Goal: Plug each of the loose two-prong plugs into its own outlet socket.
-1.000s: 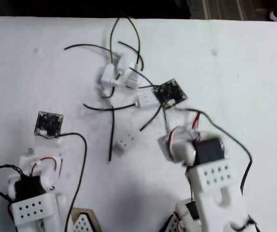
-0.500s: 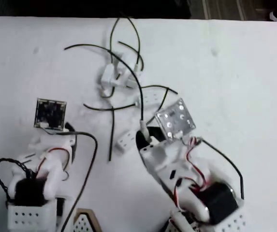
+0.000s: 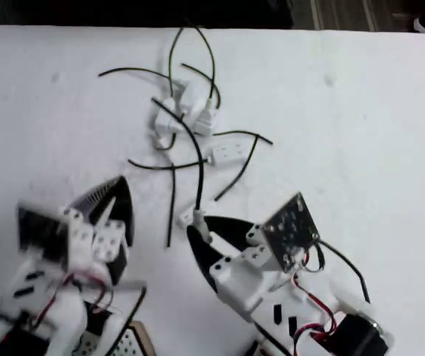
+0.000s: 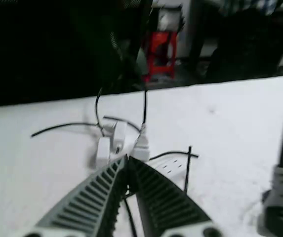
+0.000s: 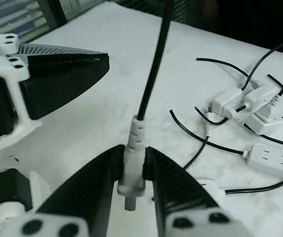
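The high camera is looking steeply down over the white table (image 3: pixel 360 111) from above, taking in both arms at its near edge. The left wrist camera is sitting low behind the left gripper (image 4: pixel 127 160), facing across the table toward the tangle of cords and sockets (image 4: pixel 116 140) and the dark room beyond. The right wrist camera is looking from close over the right gripper (image 5: pixel 131 148) and its plug (image 5: pixel 133 170), and all three views are sharing that tangle.
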Available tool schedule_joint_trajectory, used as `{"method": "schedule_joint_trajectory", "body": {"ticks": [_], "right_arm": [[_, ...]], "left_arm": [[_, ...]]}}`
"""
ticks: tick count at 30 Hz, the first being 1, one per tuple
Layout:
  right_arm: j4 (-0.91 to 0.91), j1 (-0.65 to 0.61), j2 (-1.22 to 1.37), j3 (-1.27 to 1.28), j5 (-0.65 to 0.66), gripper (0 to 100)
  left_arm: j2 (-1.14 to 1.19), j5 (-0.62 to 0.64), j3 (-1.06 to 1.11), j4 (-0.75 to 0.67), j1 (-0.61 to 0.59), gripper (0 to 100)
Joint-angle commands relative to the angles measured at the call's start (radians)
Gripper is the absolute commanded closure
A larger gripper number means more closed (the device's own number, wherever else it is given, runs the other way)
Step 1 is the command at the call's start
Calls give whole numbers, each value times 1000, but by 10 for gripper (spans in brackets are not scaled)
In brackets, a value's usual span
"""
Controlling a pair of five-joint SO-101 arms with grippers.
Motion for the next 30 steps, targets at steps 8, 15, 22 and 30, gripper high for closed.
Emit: {"method": "schedule_joint_trajectory", "body": {"ticks": [8, 15, 22, 30], "right_arm": [[-99, -171, -36, 101, 0, 981], [-117, -177, -28, 137, 5, 981], [-114, -177, -27, 138, 72, 981], [-104, -177, -25, 215, 74, 982]], "left_arm": [[-77, -98, 49, -3, 262, 978], [-77, -242, 57, 71, 375, 978], [-77, -321, 55, 92, 461, 978], [-77, -420, 54, 157, 467, 978]]}}
